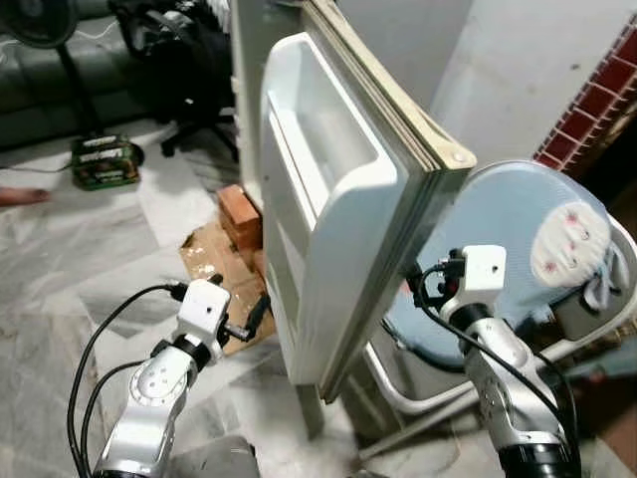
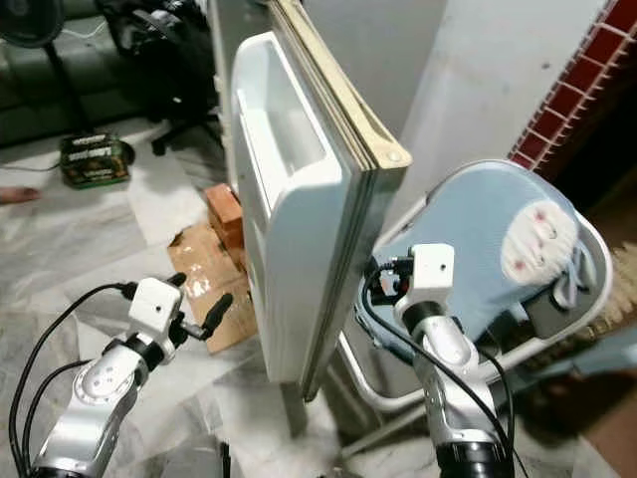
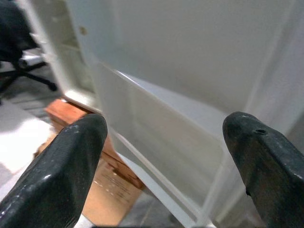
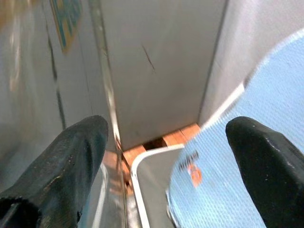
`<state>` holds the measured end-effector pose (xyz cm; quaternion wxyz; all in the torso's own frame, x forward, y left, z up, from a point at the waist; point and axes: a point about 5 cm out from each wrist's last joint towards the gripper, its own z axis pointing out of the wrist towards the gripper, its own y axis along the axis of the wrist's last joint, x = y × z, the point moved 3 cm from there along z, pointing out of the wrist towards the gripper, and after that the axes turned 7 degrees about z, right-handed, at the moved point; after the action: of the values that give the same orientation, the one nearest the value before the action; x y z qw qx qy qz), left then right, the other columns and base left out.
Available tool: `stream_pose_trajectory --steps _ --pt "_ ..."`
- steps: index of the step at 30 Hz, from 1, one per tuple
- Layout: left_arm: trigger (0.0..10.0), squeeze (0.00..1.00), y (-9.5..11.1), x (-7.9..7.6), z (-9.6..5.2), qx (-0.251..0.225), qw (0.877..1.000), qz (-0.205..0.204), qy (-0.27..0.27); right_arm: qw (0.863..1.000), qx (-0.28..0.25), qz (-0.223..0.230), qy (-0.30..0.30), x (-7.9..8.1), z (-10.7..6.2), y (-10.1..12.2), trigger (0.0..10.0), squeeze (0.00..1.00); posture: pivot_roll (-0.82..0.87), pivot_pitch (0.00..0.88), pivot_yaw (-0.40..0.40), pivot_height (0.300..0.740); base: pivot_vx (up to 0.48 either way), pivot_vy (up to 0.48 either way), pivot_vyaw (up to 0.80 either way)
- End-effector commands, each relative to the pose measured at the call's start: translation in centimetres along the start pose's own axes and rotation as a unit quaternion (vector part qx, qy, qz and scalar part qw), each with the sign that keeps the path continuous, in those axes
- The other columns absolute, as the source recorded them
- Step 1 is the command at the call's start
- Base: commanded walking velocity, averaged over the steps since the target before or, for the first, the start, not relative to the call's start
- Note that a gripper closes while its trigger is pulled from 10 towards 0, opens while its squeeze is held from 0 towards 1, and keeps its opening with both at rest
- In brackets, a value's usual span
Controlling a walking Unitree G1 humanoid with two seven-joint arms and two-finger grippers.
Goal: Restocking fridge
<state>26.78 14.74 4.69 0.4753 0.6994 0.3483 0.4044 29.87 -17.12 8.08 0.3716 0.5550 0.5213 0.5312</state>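
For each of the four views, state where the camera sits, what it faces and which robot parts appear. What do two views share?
Left eye: head, facing down at the open fridge door; both arms.
Right eye: head; same scene.
Left wrist: along the open left pincer at door shelves.
Right wrist: along the open right pincer at the door's outer face.
Shared: brick.

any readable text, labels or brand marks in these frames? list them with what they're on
Nothing can be read in full.
Green box on the floor: pale lettering, too small and blurred.
Sticker on the fridge door's outer face, blue and yellow: blurred, unreadable.
Mark on the blue chair fabric: dark print above an orange patch, too blurred.
Cardboard by the fridge door: printing not legible.
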Motion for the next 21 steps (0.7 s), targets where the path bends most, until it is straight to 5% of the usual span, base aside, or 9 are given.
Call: stream_pose_trajectory --steps 1,13,21 --pt "10.0 0.00 0.3 -0.1 0.0 0.002 1.000 0.007 -0.008 1.000 -0.003 -0.002 -0.010 -0.4 -0.3 0.3 10.0 0.00 0.09 0.000 -0.066 0.740 0.000 0.000 -0.80" --pt "10.0 0.00 3.2 1.2 0.9 -0.016 0.999 0.013 0.027 0.999 -0.023 -0.005 -0.023 -0.8 0.2 1.8 10.0 0.00 0.10 0.000 -0.064 0.740 0.000 0.000 -0.11" --pt "10.0 0.00 3.4 1.8 -0.7 -0.019 0.995 -0.021 0.094 0.997 -0.044 0.009 -0.062 -1.4 -0.5 2.0 10.0 0.00 0.11 0.000 -0.081 0.740 0.000 0.000 0.00"
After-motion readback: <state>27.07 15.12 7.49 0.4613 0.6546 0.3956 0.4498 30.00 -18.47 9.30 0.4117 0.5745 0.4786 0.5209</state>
